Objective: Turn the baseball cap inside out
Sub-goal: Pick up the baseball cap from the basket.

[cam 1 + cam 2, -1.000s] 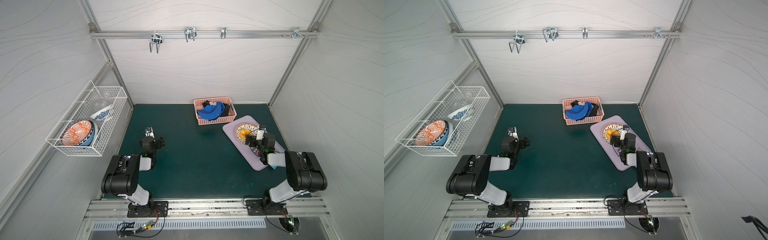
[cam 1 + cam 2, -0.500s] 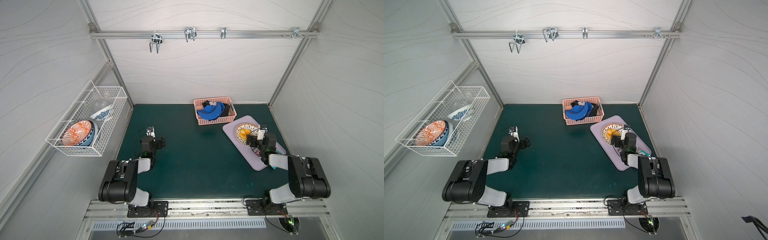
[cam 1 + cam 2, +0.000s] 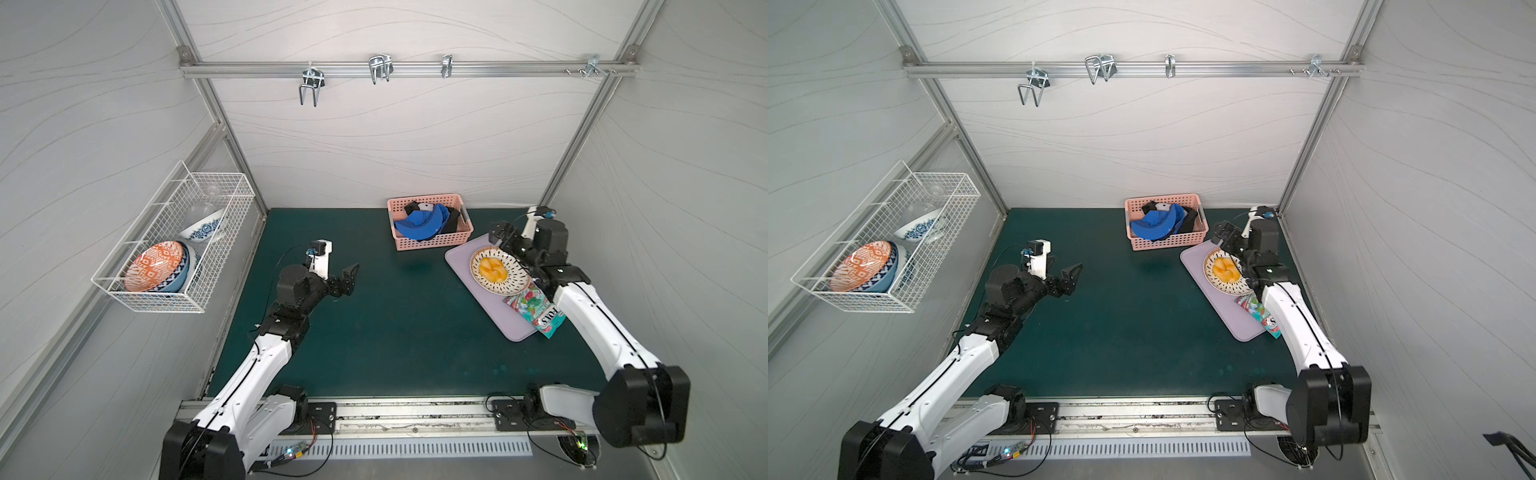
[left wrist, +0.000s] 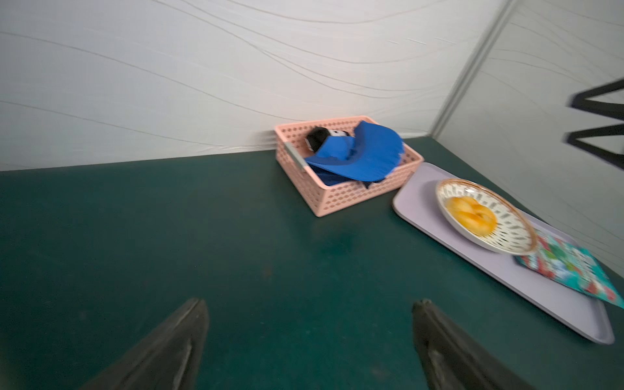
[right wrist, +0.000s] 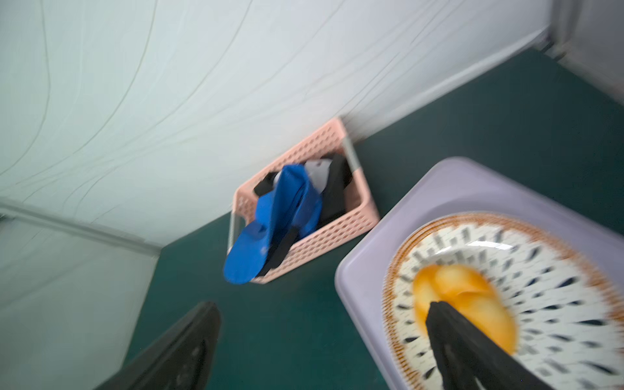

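At rear of desk point(image 3: 395, 332), inside pink basket point(image 3: 432, 242): blue baseball cap point(image 3: 419, 224), brim overhanging rim; left fingers point(image 4: 175, 341) and right fingers point(image 5: 182, 344) spread wide, empty, both clear of it; recommend descending from above, pinching brim, lifting clear before inverting crown.

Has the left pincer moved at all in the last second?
Yes. The left pincer has reached farther out over the green mat, ending closer to the pink basket than it was.
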Controlling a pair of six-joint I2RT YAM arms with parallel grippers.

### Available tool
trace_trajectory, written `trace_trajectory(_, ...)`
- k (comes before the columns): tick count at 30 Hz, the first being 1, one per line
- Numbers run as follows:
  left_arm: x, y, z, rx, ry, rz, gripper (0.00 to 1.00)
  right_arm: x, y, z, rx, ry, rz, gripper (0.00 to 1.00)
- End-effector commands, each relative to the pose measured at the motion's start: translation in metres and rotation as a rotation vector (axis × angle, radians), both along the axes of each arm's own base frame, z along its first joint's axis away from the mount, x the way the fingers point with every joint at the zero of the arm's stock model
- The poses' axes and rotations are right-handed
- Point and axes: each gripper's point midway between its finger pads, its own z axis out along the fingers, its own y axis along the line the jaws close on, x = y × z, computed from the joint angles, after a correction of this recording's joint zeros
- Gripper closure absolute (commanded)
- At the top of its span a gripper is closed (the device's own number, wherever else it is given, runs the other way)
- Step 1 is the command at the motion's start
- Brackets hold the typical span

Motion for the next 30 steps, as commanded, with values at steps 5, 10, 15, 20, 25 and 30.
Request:
trace_trajectory(5, -0.024, -0.015, -0.014, -0.018, 0.052, -0.076, 0.03, 0.013, 0.104, -0.039, 0.148, 0.245, 0.166, 0.01)
trace_trajectory(10, -0.024, -0.009, -0.024, 0.025, 0.059, -0.049, 0.02, 0.048, 0.132, -0.061, 0.157, 0.289, 0.182, 0.04)
trace_trajectory(15, -0.023, -0.006, -0.027, 0.029, 0.062, -0.034, 0.02, 0.083, 0.144, -0.084, 0.136, 0.312, 0.175, 0.19)
trace_trajectory(20, -0.023, -0.006, -0.029, 0.038, 0.065, -0.032, 0.02, 0.114, 0.153, -0.093, 0.139, 0.31, 0.174, 0.38)
trace_trajectory(25, -0.021, -0.003, -0.03, 0.05, 0.066, -0.019, 0.02, 0.129, 0.156, -0.098, 0.144, 0.314, 0.17, 0.66)
trace_trajectory(30, -0.019, -0.005, -0.031, 0.053, 0.07, -0.024, 0.02, 0.134, 0.156, -0.092, 0.132, 0.298, 0.173, 0.94)
